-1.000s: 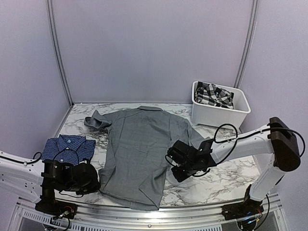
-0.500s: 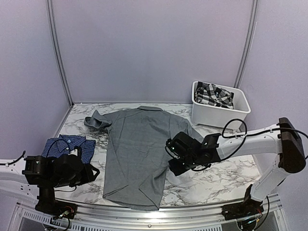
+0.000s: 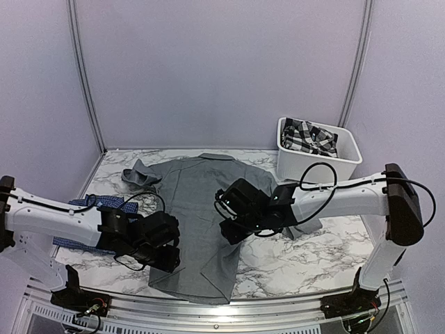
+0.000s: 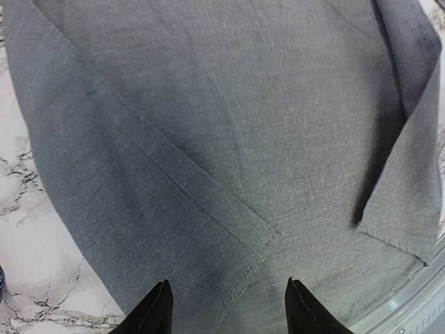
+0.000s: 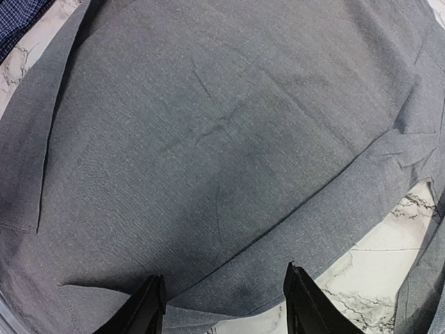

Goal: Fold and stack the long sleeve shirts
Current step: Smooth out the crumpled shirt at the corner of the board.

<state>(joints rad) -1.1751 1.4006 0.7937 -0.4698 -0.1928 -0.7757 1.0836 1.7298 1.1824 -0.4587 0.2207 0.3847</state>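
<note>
Grey shirt (image 3: 201, 209) lies spread on the desk (image 3: 313, 264), side flaps turned in; blue check shirt (image 5: 12, 21) sits folded at its left; left pincer (image 4: 228, 306) and right pincer (image 5: 222, 306) hover released, empty; pinching one layer only could drag the flaps open.

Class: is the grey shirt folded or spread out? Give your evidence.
Partly folded: the grey shirt lies full-length, both side flaps turned over its body.

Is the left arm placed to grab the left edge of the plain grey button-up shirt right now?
Probably yes. The left claw hangs open directly over the plain grey button-up shirt near its left edge, and nothing lies on or over the cloth there.
</note>
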